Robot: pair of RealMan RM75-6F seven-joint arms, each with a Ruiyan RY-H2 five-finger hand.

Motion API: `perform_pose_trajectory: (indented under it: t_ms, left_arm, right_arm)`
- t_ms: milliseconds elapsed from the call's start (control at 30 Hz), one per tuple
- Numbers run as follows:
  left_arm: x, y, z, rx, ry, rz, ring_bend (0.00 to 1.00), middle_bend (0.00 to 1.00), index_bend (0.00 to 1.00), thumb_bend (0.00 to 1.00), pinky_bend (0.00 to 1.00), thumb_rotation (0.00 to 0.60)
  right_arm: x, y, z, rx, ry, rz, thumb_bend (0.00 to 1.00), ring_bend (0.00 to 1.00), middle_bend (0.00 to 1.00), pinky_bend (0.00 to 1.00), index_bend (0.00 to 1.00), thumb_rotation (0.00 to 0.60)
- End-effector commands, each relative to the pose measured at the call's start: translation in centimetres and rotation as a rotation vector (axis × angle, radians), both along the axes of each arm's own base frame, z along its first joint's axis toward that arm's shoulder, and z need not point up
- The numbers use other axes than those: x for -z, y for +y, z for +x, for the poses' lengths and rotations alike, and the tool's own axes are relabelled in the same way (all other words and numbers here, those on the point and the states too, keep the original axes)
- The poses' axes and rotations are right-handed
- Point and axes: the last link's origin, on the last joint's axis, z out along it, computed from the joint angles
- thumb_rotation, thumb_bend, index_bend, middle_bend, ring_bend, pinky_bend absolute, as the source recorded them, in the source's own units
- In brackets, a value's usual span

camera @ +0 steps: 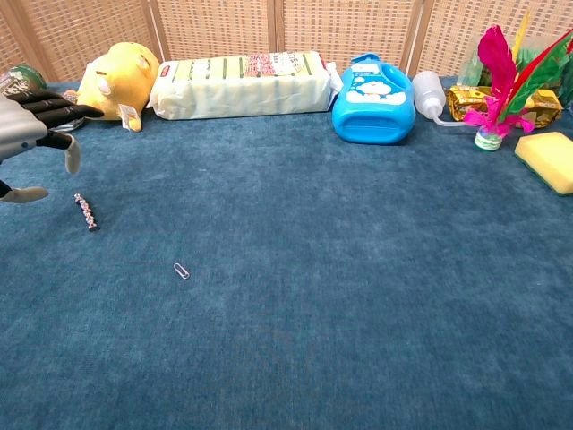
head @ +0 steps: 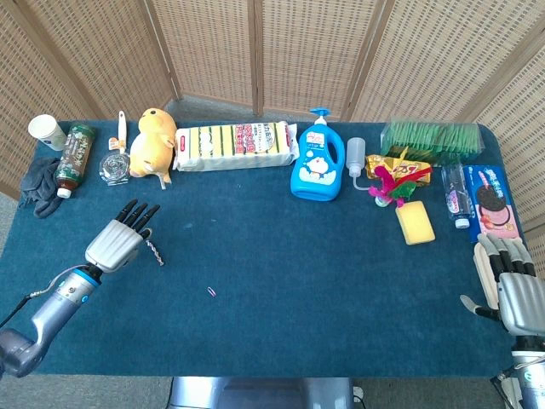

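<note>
Woven wicker screens stand behind a tabletop (head: 281, 281) covered in dark blue cloth. Along its far edge runs a row of things: a paper cup (head: 46, 131), a green bottle (head: 73, 155) lying beside dark gloves (head: 37, 184), a yellow plush toy (head: 153, 141), a long pack of sponges (head: 236, 146), a blue soap bottle (head: 317, 166), a small squeeze bottle (head: 355, 158), a feathered shuttlecock (head: 390, 185), a loose yellow sponge (head: 415, 223) and a box of cookies (head: 491, 201).

On the near left, the left hand (head: 117, 241) hovers low over the cloth with its fingers (head: 136, 214) stretched out and spread, holding nothing. In the chest view the same hand (camera: 25, 134) shows at the left edge, thumb hanging down, above and just beside a short beaded chain (camera: 86, 211). From the head view the beaded chain (head: 154, 250) lies right by the hand's thumb side; whether they touch cannot be told. A small paper clip (head: 211, 292) lies alone on the cloth, nearer the middle, well apart from the hand.

At the near right corner, the right hand (head: 511, 285) hovers palm down by the tabletop's edge, fingers straight and side by side, holding nothing, just below the box of cookies.
</note>
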Motion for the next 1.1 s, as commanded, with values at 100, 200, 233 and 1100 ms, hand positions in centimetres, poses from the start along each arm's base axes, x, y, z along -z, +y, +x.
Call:
perform_pose_trajectory:
  t_ms: [100, 200, 233, 1100]
  left_arm:
    - [0.5, 0.1, -0.2, -0.010, 0.036, -0.008, 0.00, 0.00, 0.40, 0.57, 0.00, 0.600]
    - [0.7, 0.2, -0.5, -0.016, 0.052, -0.008, 0.00, 0.00, 0.40, 0.58, 0.00, 0.600]
    - [0.8, 0.2, -0.6, -0.020, 0.054, -0.009, 0.00, 0.00, 0.40, 0.58, 0.00, 0.600]
    - [3.3, 1.7, 0.0, -0.025, 0.091, -0.017, 0.00, 0.00, 0.42, 0.60, 0.00, 0.600]
  right_arm:
    - [-0.2, 0.1, -0.1, 0.002, -0.004, -0.003, 0.00, 0.00, 0.00, 0.00, 0.00, 0.600]
    - [-0.2, 0.1, -0.1, 0.002, -0.006, -0.003, 0.00, 0.00, 0.00, 0.00, 0.00, 0.600]
    - [-0.2, 0.2, -0.1, 0.001, -0.007, -0.001, 0.00, 0.00, 0.00, 0.00, 0.00, 0.600]
    - [0.0, -0.1, -0.7, 0.020, -0.012, 0.018, 0.00, 0.00, 0.00, 0.00, 0.00, 0.600]
